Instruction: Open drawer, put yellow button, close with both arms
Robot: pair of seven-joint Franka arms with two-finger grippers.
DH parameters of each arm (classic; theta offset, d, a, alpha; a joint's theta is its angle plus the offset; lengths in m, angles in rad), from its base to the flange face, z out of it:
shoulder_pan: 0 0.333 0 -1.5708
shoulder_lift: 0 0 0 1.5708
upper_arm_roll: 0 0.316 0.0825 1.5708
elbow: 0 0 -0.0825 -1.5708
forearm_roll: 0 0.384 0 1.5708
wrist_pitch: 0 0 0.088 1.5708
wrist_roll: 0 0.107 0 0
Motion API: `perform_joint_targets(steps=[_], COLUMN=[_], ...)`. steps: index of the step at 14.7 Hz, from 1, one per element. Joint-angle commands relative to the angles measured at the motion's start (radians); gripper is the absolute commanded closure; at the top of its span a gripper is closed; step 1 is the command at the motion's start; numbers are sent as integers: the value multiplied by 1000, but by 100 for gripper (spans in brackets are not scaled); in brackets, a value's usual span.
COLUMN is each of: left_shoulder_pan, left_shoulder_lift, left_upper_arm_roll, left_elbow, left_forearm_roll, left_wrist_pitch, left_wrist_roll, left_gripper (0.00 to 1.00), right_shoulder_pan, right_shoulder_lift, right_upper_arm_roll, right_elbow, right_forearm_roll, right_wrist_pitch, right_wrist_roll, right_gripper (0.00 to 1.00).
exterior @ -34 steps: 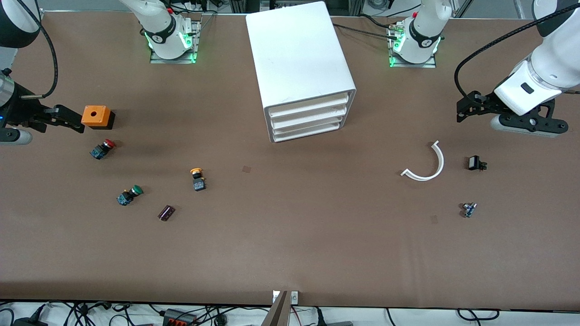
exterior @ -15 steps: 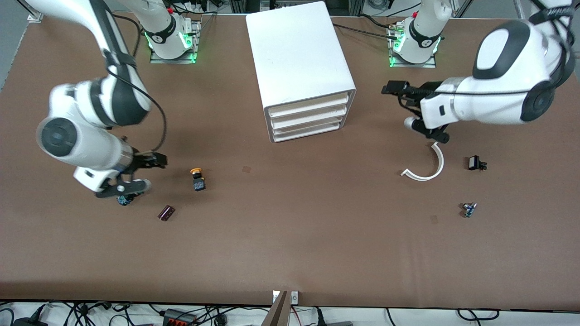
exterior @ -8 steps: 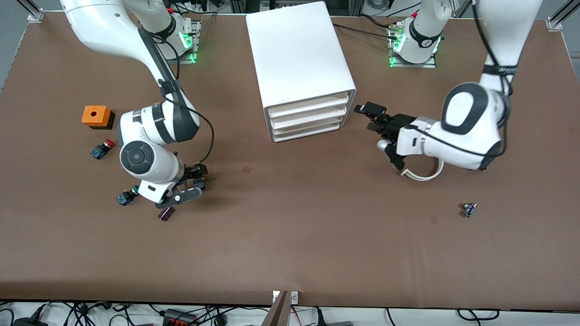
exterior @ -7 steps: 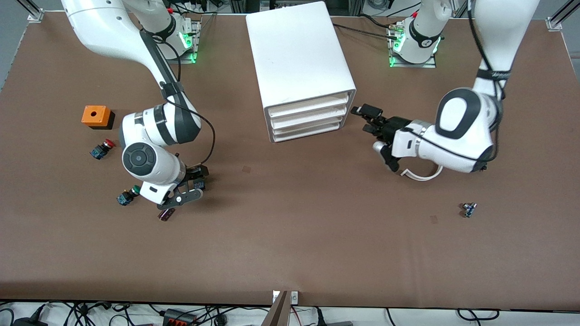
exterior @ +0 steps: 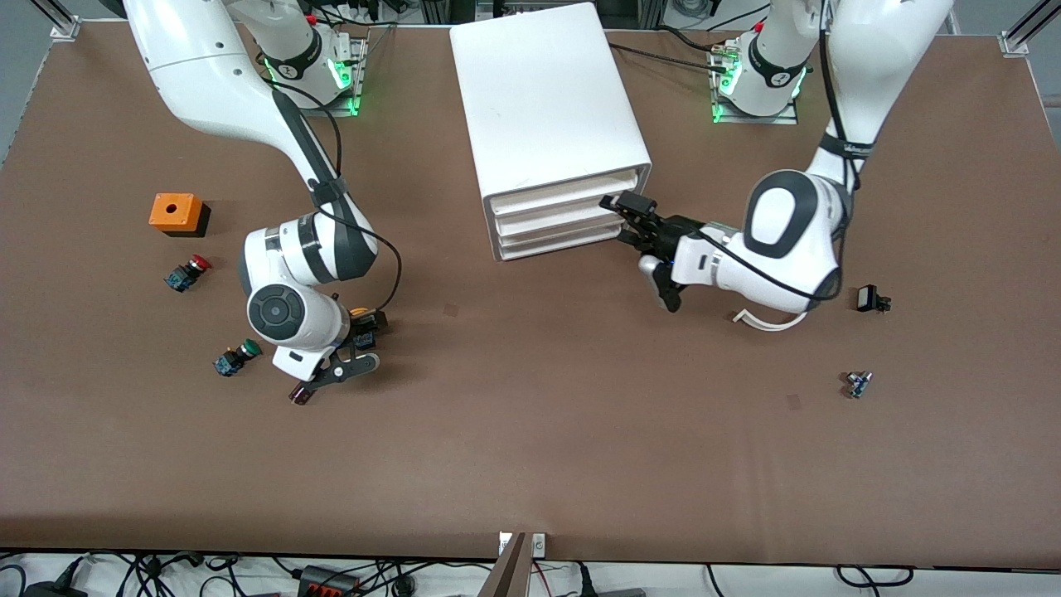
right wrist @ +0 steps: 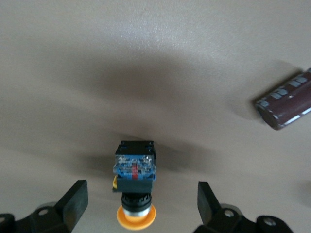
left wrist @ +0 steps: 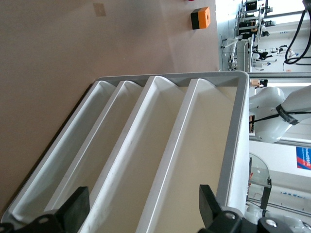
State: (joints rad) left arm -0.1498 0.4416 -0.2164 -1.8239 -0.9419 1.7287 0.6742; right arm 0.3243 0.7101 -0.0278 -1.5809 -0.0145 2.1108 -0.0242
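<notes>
Right gripper (right wrist: 141,204), fingers spread, hangs over the yellow button (right wrist: 135,182), which lies on the table (exterior: 530,431). Button appears light and rigid with a slippery cap; grip the squared body. Left gripper (left wrist: 141,213), fingers spread, faces the closed drawer (exterior: 566,196).

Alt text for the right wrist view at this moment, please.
The right tool, fingers open, hangs over the yellow button, which lies on its side on the brown table. A dark cylindrical part lies apart from it.
</notes>
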Motion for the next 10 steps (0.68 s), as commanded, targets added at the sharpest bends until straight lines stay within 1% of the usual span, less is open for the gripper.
perform_joint_targets(steps=[1, 3, 5, 6, 7, 9, 10], left_shoulder_pan=[7, 7, 6, 7, 15, 16, 13], left_shoulder_lift=[-29, -31, -37, -44, -46, -53, -49], left_upper_arm_roll=[-6, -8, -12, -33, -44, -46, -46], left_elbow=[-58, -77, -100, -113, -124, -123, -123], left_forearm_roll=[-24, -32, -37, -46, -46, -44, -44], left_wrist_pitch=[20, 18, 15, 20, 22, 9, 9], left_wrist_roll=[94, 201, 222, 223, 225, 229, 231], left_gripper=[8, 16, 19, 20, 25, 37, 44], right_shoulder_pan=[-2, -1, -1, -2, -4, -4, -4], right_shoulder_lift=[31, 38, 40, 40, 42, 45, 45], right_upper_arm_roll=[3, 17, 19, 19, 19, 19, 19], right_elbow=[21, 19, 16, 16, 15, 13, 12], right_forearm_roll=[2, 7, 22, 33, 37, 38, 38], right_wrist_pitch=[6, 3, -3, -3, -5, -5, -6], right_wrist_roll=[3, 3, 3, 3, 1, -5, -3], right_gripper=[0, 0, 0, 0, 1, 14, 23])
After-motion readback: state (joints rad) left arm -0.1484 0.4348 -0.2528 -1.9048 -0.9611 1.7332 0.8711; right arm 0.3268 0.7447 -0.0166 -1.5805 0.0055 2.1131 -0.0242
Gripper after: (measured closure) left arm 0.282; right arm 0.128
